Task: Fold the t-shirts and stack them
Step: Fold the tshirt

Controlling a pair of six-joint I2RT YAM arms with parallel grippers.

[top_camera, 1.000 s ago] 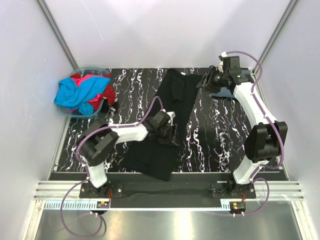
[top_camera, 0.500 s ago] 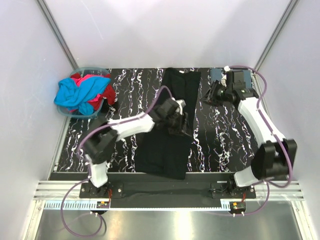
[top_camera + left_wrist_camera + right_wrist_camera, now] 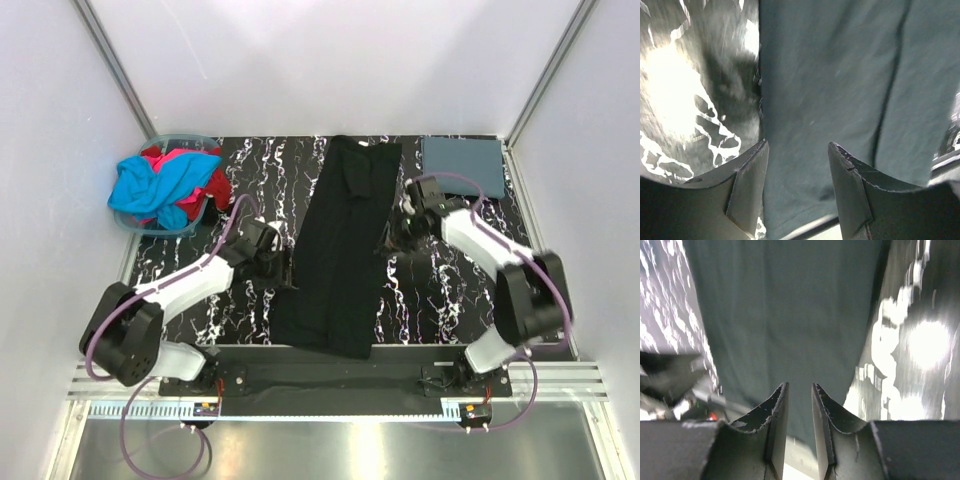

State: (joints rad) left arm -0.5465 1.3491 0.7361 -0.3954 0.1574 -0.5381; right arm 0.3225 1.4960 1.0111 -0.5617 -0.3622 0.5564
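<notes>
Your left claw [image 3: 797, 145] stands open and empty at the left edge of the black shirt [image 3: 338, 262]. Your right claw [image 3: 800, 386], open only a little and empty, is at its right edge. The shirt lies flat on the table [image 3: 430, 300] between them.

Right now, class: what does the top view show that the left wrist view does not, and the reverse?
Only top: the tub holding a cyan shirt and a red shirt, the folded blue-grey shirt, the right gripper. Only left wrist: the left gripper close up, jaws open, nothing between. Both: the black shirt and the marbled table.
</notes>
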